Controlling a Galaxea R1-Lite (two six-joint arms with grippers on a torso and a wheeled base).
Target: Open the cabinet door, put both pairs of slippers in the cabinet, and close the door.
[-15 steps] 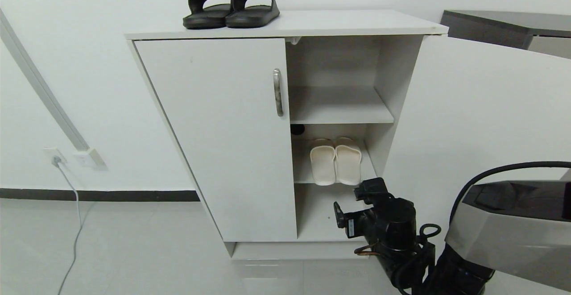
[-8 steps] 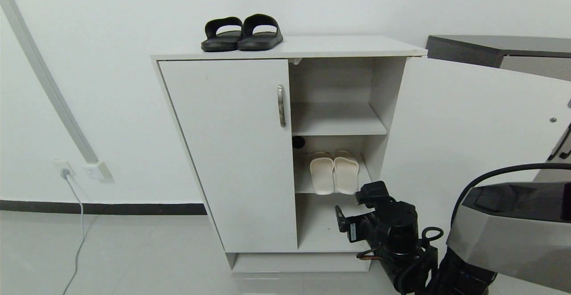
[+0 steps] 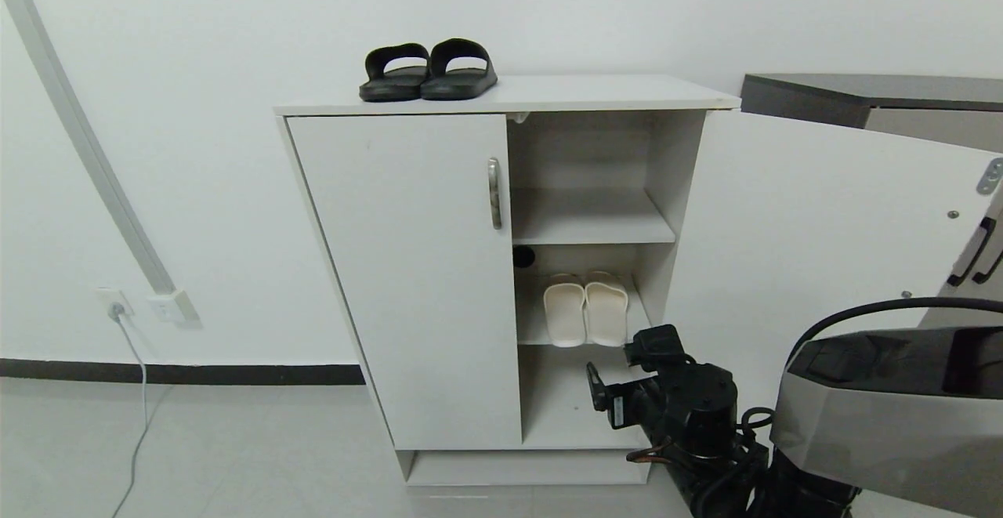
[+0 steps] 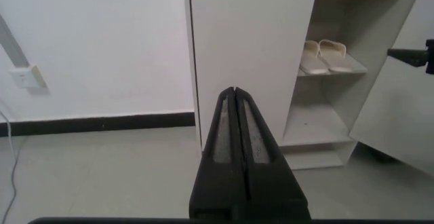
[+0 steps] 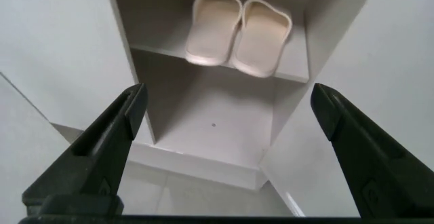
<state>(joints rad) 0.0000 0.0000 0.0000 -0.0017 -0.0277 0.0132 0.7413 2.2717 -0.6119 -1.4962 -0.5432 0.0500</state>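
Just beyond the open right end effector (image 5: 228,95), white slippers (image 5: 258,34).

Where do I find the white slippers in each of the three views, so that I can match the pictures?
Head view: white slippers on the middle shelf, in the cabinet's open half.
Left wrist view: white slippers far beyond the shut left gripper.
Right wrist view: white slippers close, beyond the open right gripper.
Shared landmark: the middle shelf under them.
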